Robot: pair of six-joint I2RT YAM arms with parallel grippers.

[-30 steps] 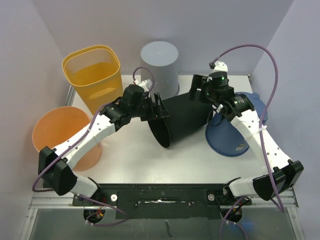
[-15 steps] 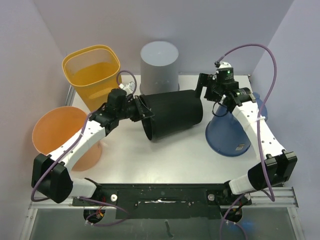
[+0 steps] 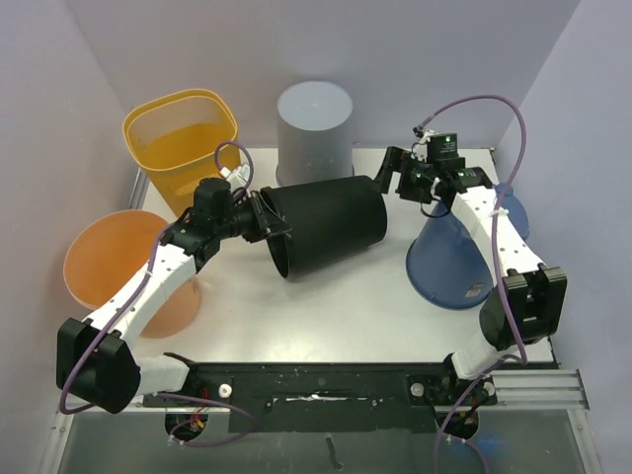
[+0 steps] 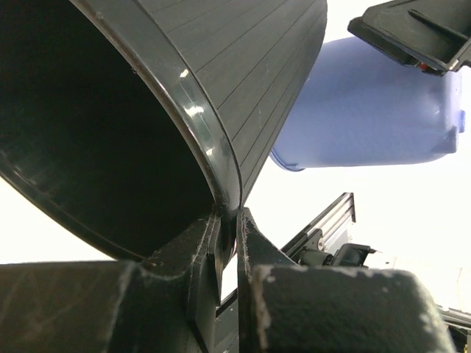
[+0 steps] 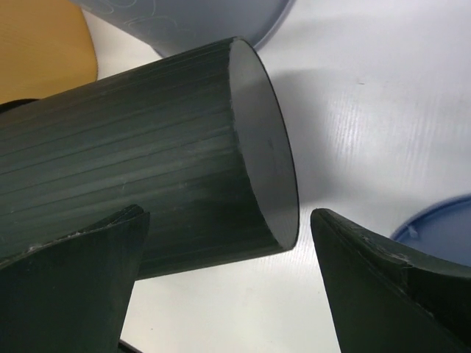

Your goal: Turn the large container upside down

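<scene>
L gripper (image 4: 228,220) just clamped large container (image 3: 331,225) rim, container now sideways; R gripper (image 3: 393,180) wide open, empty. Flip approx. halfway.

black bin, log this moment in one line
black bin: on its side, not yet inverted | left jaws: shut on its rim | right jaws: open near its base

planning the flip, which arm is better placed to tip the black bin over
Left. The left claw is shut on the rim of the bin, so it can probably roll it over. The right claw is open at the base, gripping nothing.
</scene>
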